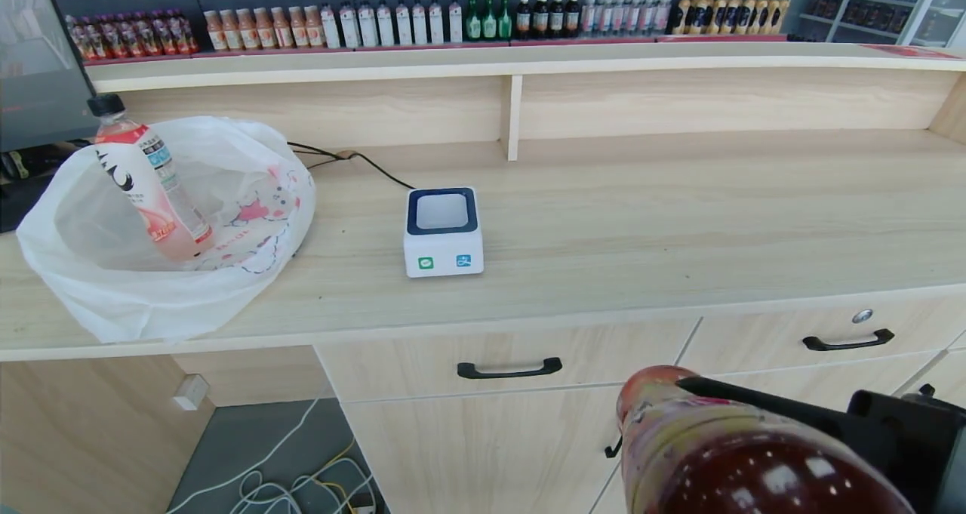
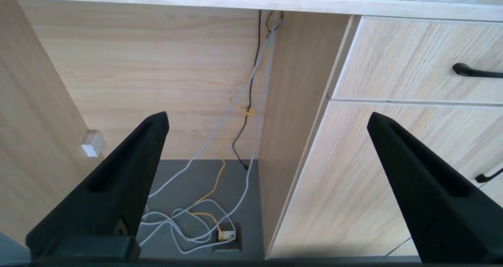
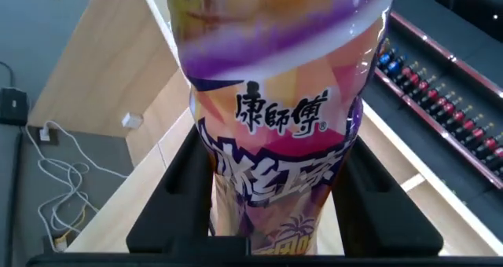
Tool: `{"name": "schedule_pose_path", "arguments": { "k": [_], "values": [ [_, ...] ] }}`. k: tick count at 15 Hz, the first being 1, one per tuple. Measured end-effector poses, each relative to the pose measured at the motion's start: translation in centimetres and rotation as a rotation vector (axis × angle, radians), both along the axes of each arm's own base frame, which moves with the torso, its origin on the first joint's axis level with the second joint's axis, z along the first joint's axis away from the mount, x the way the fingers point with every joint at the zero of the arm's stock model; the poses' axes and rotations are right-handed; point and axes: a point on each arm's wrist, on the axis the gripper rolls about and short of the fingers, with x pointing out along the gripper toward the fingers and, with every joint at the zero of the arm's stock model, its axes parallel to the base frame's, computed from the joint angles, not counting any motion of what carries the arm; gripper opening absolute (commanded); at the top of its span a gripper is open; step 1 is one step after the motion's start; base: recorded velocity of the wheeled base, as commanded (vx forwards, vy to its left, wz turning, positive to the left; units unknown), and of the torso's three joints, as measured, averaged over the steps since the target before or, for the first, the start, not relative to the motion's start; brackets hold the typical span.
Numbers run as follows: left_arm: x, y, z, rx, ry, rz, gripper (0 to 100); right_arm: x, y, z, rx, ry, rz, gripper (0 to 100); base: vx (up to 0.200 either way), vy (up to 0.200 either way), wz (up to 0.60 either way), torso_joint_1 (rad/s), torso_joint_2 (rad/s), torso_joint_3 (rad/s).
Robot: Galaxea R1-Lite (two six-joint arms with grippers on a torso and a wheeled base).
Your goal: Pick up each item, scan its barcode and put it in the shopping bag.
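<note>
The white shopping bag sits at the left end of the surface, with its mouth open. Inside it one pink bottle leans to the side. It has a black cap and a white and red label with black marks on it. The bag has a pink cartoon picture on its inside wall.

The scanner stands in the middle of the surface, well apart from the bag. It is a white box with a dark blue frame on top and two small square stickers on its front, one green and one blue.

The right pincer is pinching a dark red bottle low down in front of the drawers. Its label is purple, pink and orange with dark writing and a small palm tree.

The left pincer is spread wide with nothing in it, below the surface, above some wires on the floor
</note>
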Motion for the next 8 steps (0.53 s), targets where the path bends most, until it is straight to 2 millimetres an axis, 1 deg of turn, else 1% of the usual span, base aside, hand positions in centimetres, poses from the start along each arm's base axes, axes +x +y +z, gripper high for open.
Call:
{"name": "schedule_pose_path", "arguments": {
  "k": [2, 5, 8],
  "values": [
    [0.0, 0.0, 0.0, 0.0, 0.0, 0.0, 100, -0.5, 0.8, -0.3, -0.051, -0.078, 0.056, 0, 0.0, 0.0, 0.0, 0.0, 0.0, 0.0],
    [0.0, 0.0, 0.0, 0.0, 0.0, 0.0, 100, -0.5, 2.6, -0.6, -0.106, -0.164, 0.108, 0, 0.0, 0.0, 0.0, 0.0, 0.0, 0.0],
    [0.0, 0.0, 0.0, 0.0, 0.0, 0.0, 100, -0.3, 4.0, -0.8, -0.135, -0.269, 0.112, 0, 0.0, 0.0, 0.0, 0.0, 0.0, 0.0]
  ]
}}
